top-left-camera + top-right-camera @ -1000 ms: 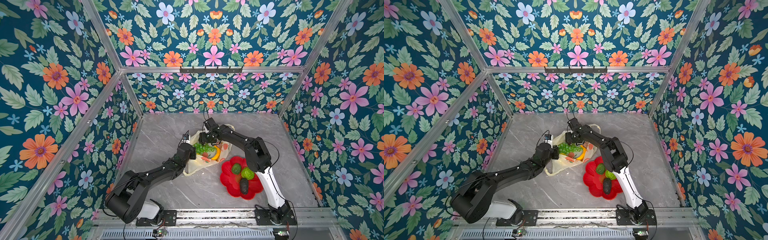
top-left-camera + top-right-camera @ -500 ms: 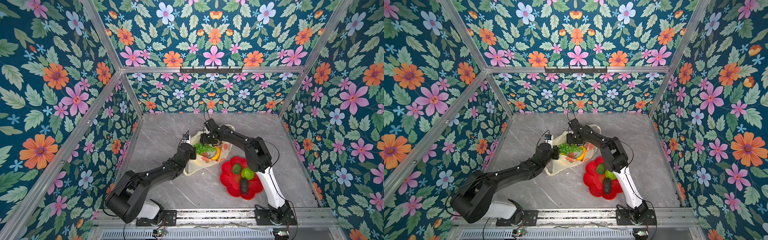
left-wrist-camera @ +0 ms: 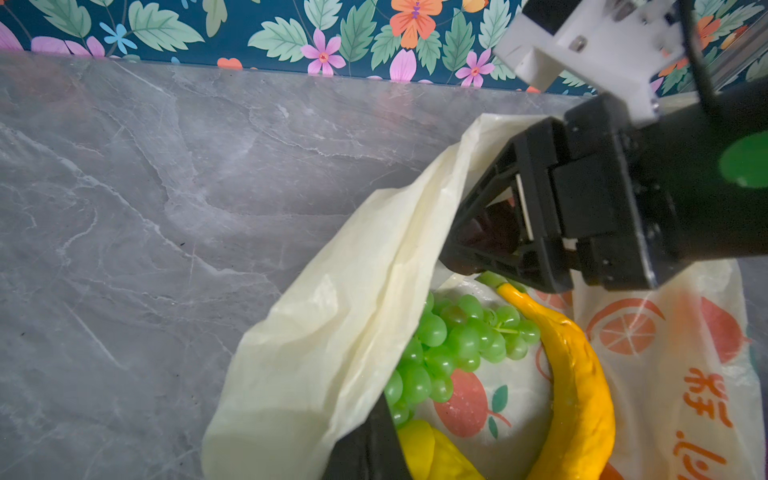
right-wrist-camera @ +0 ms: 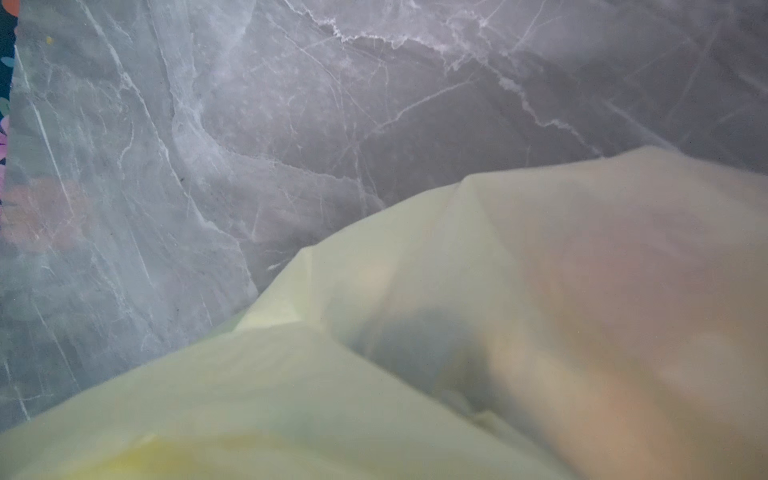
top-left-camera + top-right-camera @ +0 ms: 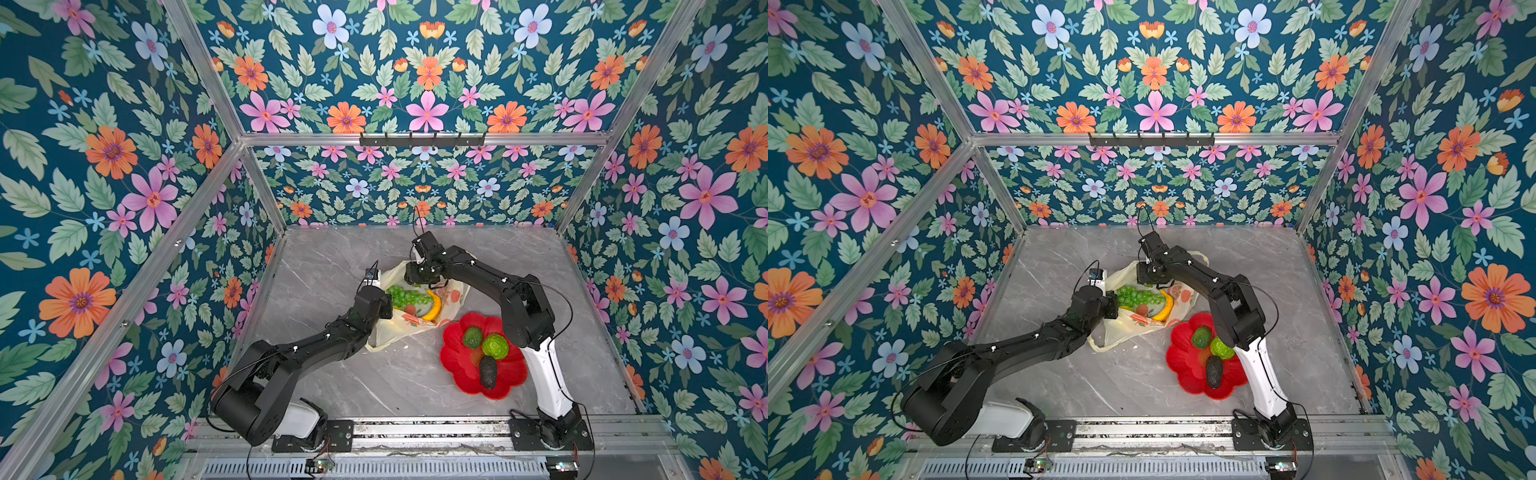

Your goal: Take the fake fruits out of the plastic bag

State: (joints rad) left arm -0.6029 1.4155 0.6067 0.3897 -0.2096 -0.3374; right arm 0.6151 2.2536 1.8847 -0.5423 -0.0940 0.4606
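The left gripper (image 5: 387,306) has its jaws clamped on the rim of the thin pale-yellow printed plastic bag (image 5: 399,332). The right gripper (image 3: 461,249) sits in the bag's mouth near the glossy green grape bunch (image 3: 461,340). I cannot tell how its jaws stand.

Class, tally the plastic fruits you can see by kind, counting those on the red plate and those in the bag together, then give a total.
Avocados: 2
Bumpy green fruit: 1
Grape bunch: 1
Banana: 1
Lemon: 1
Total seen: 6
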